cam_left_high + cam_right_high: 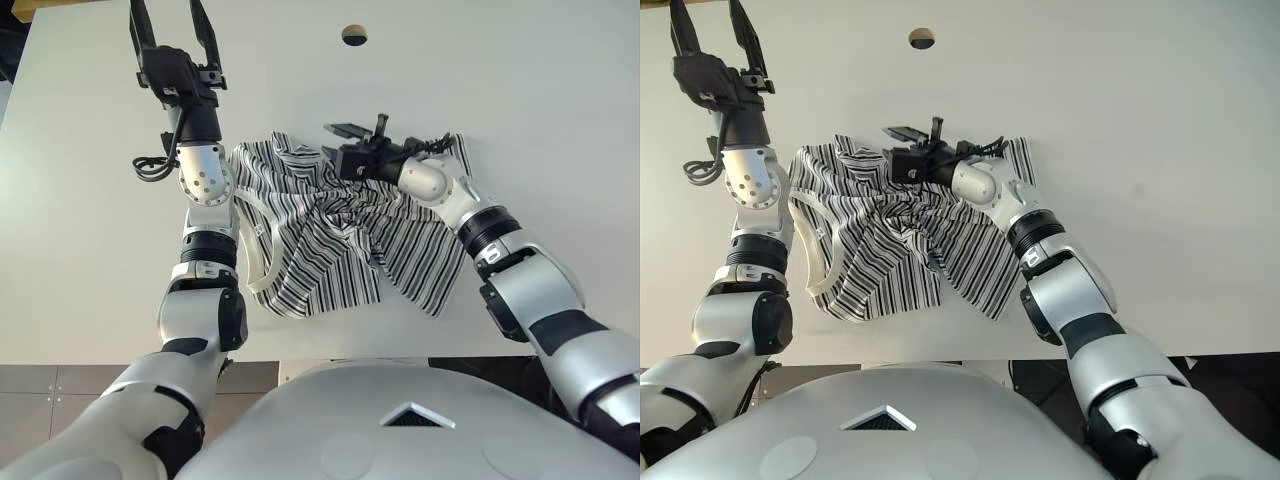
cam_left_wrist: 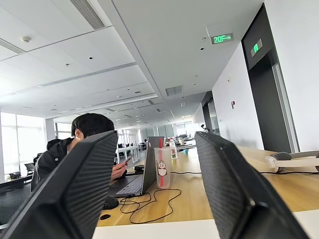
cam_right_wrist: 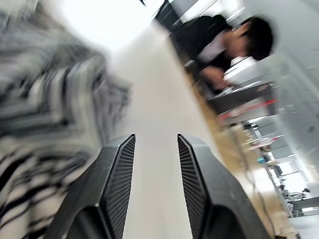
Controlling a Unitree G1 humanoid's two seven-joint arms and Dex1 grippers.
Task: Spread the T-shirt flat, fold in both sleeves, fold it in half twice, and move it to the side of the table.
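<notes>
A black-and-white striped T-shirt (image 1: pixel 340 235) lies crumpled in the middle of the white table (image 1: pixel 520 90), its white-edged collar (image 1: pixel 262 240) turned toward my left arm. My right gripper (image 1: pixel 360 127) hovers just over the shirt's far edge. It is open, with nothing between its fingers (image 3: pixel 117 169), and the striped cloth (image 3: pixel 45 114) lies beside them. My left gripper (image 1: pixel 165 10) is held high above the table's far left, away from the shirt and pointing up into the room. Its fingers (image 2: pixel 75 184) are spread wide and it holds nothing.
A round cable hole (image 1: pixel 354 35) sits in the table top beyond the shirt. Bare table surface stretches to the right (image 1: pixel 1160 180) and left (image 1: pixel 70 220) of the shirt. The table's near edge (image 1: pixel 90 362) runs just before my body.
</notes>
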